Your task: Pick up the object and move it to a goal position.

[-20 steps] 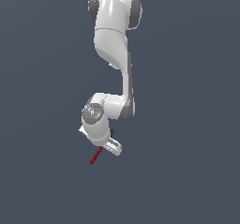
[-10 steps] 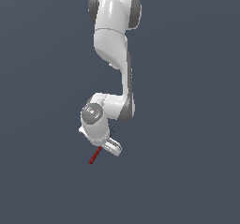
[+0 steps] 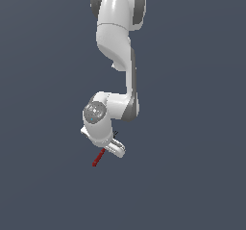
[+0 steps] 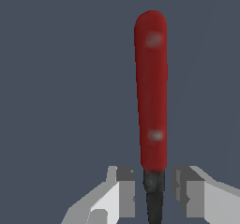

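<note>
The object (image 4: 151,87) is a slim utensil with a red handle and a thin dark neck; its head is hidden below the wrist view. My gripper (image 4: 153,185) straddles the dark neck, one finger on each side, with a narrow gap showing between each pad and the neck. The gripper is open only slightly wider than the neck. In the exterior view the red handle (image 3: 98,158) sticks out diagonally from under the gripper (image 3: 112,149), toward the exterior view's left. Whether the object rests on the ground or hangs above it cannot be told.
The white arm (image 3: 117,36) reaches down from the top of the exterior view and folds at an elbow (image 3: 129,104) above the hand. Plain dark grey ground (image 3: 192,176) surrounds everything; no goal marker shows.
</note>
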